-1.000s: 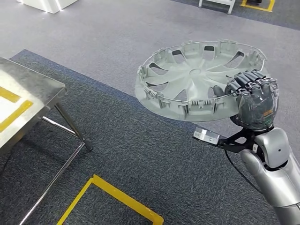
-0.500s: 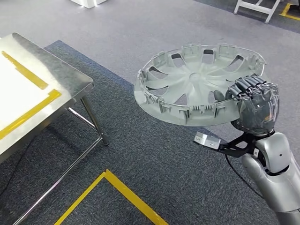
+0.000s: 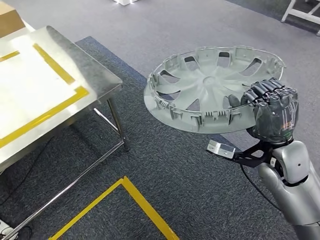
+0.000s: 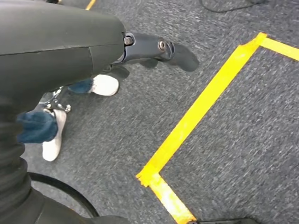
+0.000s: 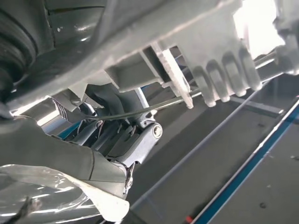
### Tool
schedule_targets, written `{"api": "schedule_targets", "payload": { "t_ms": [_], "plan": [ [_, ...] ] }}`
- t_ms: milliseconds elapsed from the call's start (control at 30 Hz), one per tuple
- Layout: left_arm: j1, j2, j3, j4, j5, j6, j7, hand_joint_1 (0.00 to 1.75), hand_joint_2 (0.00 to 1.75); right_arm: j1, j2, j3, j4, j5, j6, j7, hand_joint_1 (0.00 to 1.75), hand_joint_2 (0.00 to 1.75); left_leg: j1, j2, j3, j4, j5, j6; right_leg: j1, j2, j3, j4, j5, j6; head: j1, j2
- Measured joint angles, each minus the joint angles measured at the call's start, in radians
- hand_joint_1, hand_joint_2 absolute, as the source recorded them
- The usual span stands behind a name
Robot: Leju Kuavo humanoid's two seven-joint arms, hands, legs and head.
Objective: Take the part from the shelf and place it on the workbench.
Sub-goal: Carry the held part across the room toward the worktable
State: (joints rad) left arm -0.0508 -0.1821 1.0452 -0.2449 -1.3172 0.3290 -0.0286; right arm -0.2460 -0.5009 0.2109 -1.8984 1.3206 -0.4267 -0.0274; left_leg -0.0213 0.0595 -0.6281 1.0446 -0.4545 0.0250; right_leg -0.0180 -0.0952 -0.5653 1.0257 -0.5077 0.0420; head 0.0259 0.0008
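The part is a silver-grey wheel cover (image 3: 207,87), held nearly level in the air over the carpet. My right hand (image 3: 273,112) grips its rim at the near right edge, fingers curled over the top. The right wrist view looks up at the cover's ribbed underside (image 5: 211,51), with my right hand (image 5: 116,135) clamped below it. The steel workbench (image 3: 90,75), marked with yellow tape, stands to the left of the cover and lower. My left hand (image 4: 70,42) hangs over the floor with its fingers (image 4: 166,46) stretched out and nothing in them.
A yellow tape corner (image 3: 139,200) marks the grey carpet in front of me. The workbench's steel legs (image 3: 119,125) slant down toward it. A cardboard box (image 3: 9,17) sits at the bench's far left. A person's white shoes (image 4: 102,85) stand near my left side.
The whole view has shifted: the workbench has come further into the picture, closer to the wheel cover. My right hand still holds the cover in the same pose.
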Motion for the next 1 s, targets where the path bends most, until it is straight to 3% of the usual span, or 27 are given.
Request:
{"api": "schedule_targets", "payload": {
  "t_ms": [67, 133, 200, 267, 300, 333, 400, 433, 500, 567, 633, 700, 733, 767, 800, 833, 900, 967, 1000],
  "plan": [
    [0.001, 0.000, 0.000, 0.000, 0.000, 0.010, -0.017, 0.00, 1.75, 0.005, 0.000, -0.006, -0.002, -0.003, -0.002, 0.000, 1.75, 1.75, 0.003, -0.020, 0.004, -0.009, 0.002, 0.012, -0.002, -0.002, 0.006, -0.001, -0.008, 0.011, 0.001, 0.000],
    [0.000, 0.000, 0.000, 0.000, -0.001, 0.019, -0.029, 0.00, 1.75, 0.014, -0.001, -0.012, -0.004, -0.006, -0.007, -0.001, 1.75, 1.75, 0.009, -0.039, 0.012, -0.017, 0.005, 0.025, -0.007, 0.040, -0.017, 0.048, -0.041, 0.017, 0.005, 0.000],
    [-0.004, 0.000, 0.000, 0.000, -0.002, 0.024, -0.034, 0.00, 1.75, 0.025, -0.001, -0.019, -0.005, -0.007, -0.014, -0.001, 1.75, 1.75, 0.011, -0.059, 0.013, -0.018, 0.005, 0.031, -0.009, 0.082, -0.087, 0.178, -0.097, 0.018, 0.010, 0.000],
    [-0.005, -0.001, 0.000, 0.000, -0.003, 0.025, -0.035, 0.00, 1.75, 0.035, -0.002, -0.021, -0.005, -0.008, -0.018, -0.002, 1.75, 1.75, 0.010, -0.081, 0.015, -0.017, 0.004, 0.033, -0.008, 0.092, -0.151, 0.280, -0.118, 0.020, 0.012, 0.000],
    [-0.005, -0.001, 0.000, 0.000, -0.003, 0.025, -0.035, 0.00, 1.75, 0.038, -0.002, -0.021, -0.005, -0.008, -0.019, -0.002, 1.75, 1.75, 0.009, -0.092, 0.016, -0.017, 0.003, 0.034, -0.008, 0.093, -0.158, 0.276, -0.098, 0.019, 0.012, 0.000],
    [-0.005, -0.001, 0.000, 0.000, -0.003, 0.026, -0.035, 0.00, 1.75, 0.041, -0.002, -0.022, -0.005, -0.008, -0.019, -0.002, 1.75, 1.75, 0.009, -0.104, 0.019, -0.016, 0.003, 0.033, -0.008, 0.096, -0.146, 0.234, -0.061, 0.017, 0.012, 0.000],
    [-0.006, -0.001, 0.000, 0.000, -0.003, 0.026, -0.035, 0.00, 1.75, 0.042, -0.002, -0.024, -0.005, -0.008, -0.019, -0.002, 1.75, 1.75, 0.008, -0.127, 0.021, -0.013, -0.001, 0.028, -0.011, 0.123, -0.088, 0.097, 0.013, 0.013, 0.012, 0.000],
    [-0.006, -0.001, 0.000, 0.000, -0.003, 0.026, -0.035, 0.00, 1.75, 0.043, -0.002, -0.026, -0.005, -0.008, -0.020, -0.002, 1.75, 1.75, 0.008, -0.137, 0.019, -0.011, -0.002, 0.024, -0.012, 0.138, -0.063, 0.044, 0.031, 0.012, 0.012, 0.000],
    [-0.005, -0.001, 0.000, 0.000, -0.003, 0.026, -0.035, 0.00, 1.75, 0.044, -0.002, -0.029, -0.007, -0.009, -0.022, -0.003, 1.75, 1.75, 0.009, -0.154, 0.013, -0.008, -0.002, 0.014, -0.011, 0.152, -0.040, 0.007, 0.030, 0.008, 0.011, 0.000],
    [-0.001, 0.000, 0.000, 0.000, -0.003, 0.027, -0.035, 0.00, 1.75, 0.043, -0.002, -0.029, -0.007, -0.009, -0.024, -0.003, 1.75, 1.75, 0.012, -0.163, 0.009, -0.006, -0.003, 0.004, -0.011, 0.136, -0.036, 0.002, 0.031, 0.001, 0.011, 0.000],
    [-0.001, 0.002, 0.000, 0.000, -0.003, 0.027, -0.035, 0.00, 1.75, 0.044, -0.002, -0.030, -0.008, -0.008, -0.024, -0.003, 1.75, 1.75, 0.012, -0.133, -0.008, 0.036, -0.031, -0.008, -0.013, 0.115, -0.029, -0.003, 0.031, -0.010, 0.007, 0.000],
    [-0.004, 0.002, 0.000, 0.000, -0.003, 0.027, -0.035, 0.00, 1.75, 0.046, -0.002, -0.031, -0.008, -0.008, -0.024, -0.003, 1.75, 1.75, 0.015, -0.090, -0.063, 0.151, -0.090, -0.018, -0.012, 0.093, -0.024, -0.004, 0.027, -0.018, 0.002, 0.000],
    [-0.004, 0.002, 0.000, 0.000, -0.003, 0.027, -0.035, 0.00, 1.75, 0.046, -0.002, -0.031, -0.009, -0.008, -0.024, -0.003, 1.75, 1.75, 0.018, -0.081, -0.094, 0.216, -0.114, -0.022, -0.011, 0.083, -0.023, -0.004, 0.026, -0.019, 0.002, 0.000],
    [-0.004, 0.001, 0.000, 0.000, -0.004, 0.027, -0.036, 0.00, 1.75, 0.046, -0.002, -0.031, -0.009, -0.009, -0.024, -0.003, 1.75, 1.75, 0.020, -0.076, -0.117, 0.260, -0.124, -0.024, -0.011, 0.072, -0.021, -0.004, 0.024, -0.019, 0.002, 0.000],
    [-0.004, 0.001, 0.000, 0.000, -0.003, 0.027, -0.039, 0.00, 1.75, 0.047, -0.002, -0.030, -0.009, -0.009, -0.024, -0.004, 1.75, 1.75, 0.022, -0.074, -0.123, 0.270, -0.115, -0.025, -0.011, 0.061, -0.019, -0.004, 0.022, -0.019, 0.002, 0.000],
    [-0.003, 0.002, 0.000, 0.000, -0.003, 0.028, -0.043, 0.00, 1.75, 0.047, -0.002, -0.030, -0.009, -0.009, -0.024, -0.004, 1.75, 1.75, 0.023, -0.071, -0.110, 0.240, -0.089, -0.025, -0.011, 0.051, -0.015, -0.004, 0.019, -0.018, 0.002, 0.000],
    [-0.003, 0.002, 0.000, 0.000, -0.002, 0.029, -0.051, 0.00, 1.75, 0.047, -0.002, -0.030, -0.009, -0.009, -0.023, -0.004, 1.75, 1.75, 0.018, -0.042, -0.045, 0.110, -0.023, -0.019, -0.009, 0.031, -0.005, -0.004, 0.012, -0.014, 0.002, 0.000],
    [-0.005, 0.002, 0.000, 0.000, -0.002, 0.031, -0.056, 0.00, 1.75, 0.046, -0.002, -0.033, -0.010, -0.010, -0.023, -0.004, 1.75, 1.75, 0.009, -0.008, 0.000, 0.013, 0.002, -0.009, -0.004, 0.013, 0.001, -0.003, 0.005, -0.005, 0.002, 0.000],
    [-0.006, 0.002, 0.000, 0.000, -0.002, 0.032, -0.057, 0.00, 1.75, 0.046, -0.002, -0.034, -0.010, -0.010, -0.023, -0.004, 1.75, 1.75, 0.005, -0.002, 0.005, -0.001, -0.002, -0.004, -0.001, 0.004, 0.003, -0.004, 0.003, -0.001, 0.003, 0.000]
  ]
}}
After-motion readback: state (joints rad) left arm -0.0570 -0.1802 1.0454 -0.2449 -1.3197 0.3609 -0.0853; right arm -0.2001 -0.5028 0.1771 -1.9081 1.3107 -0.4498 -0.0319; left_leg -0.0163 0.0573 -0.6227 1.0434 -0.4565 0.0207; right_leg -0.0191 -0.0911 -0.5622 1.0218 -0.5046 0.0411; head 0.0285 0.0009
